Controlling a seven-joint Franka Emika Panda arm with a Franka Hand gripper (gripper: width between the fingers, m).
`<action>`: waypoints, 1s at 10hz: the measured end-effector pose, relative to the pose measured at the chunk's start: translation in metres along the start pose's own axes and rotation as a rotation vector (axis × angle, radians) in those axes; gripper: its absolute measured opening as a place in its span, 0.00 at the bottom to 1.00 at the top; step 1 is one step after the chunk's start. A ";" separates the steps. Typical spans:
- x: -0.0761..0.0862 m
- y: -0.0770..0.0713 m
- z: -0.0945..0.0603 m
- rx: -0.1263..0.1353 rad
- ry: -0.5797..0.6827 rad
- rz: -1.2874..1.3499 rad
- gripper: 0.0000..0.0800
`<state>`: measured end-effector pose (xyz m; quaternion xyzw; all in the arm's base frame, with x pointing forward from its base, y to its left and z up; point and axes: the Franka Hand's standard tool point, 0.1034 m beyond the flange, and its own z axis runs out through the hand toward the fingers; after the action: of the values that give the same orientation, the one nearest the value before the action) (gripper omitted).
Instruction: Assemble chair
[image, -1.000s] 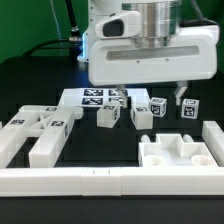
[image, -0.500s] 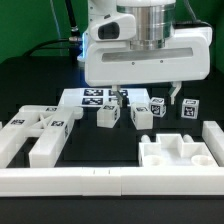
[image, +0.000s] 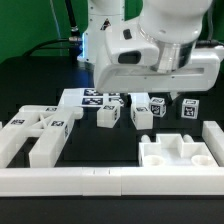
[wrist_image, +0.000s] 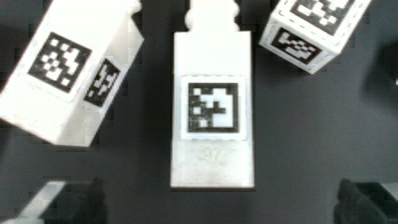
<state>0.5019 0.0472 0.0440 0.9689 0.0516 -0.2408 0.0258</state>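
With the gripper released above the leg bar, the tilted neighbouring block may be struck if descent is misaligned.

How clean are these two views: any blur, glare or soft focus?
Exterior view: the arm and the tagged blocks are slightly soft. Wrist view: the centre bar and its tag read crisply, without glare; the fingers are dark and soft.
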 end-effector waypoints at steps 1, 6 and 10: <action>-0.006 0.000 0.003 -0.002 -0.082 0.000 0.81; -0.008 0.005 0.014 -0.008 -0.387 0.007 0.81; 0.005 0.004 0.027 -0.010 -0.438 0.007 0.81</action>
<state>0.4939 0.0419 0.0181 0.8934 0.0426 -0.4453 0.0419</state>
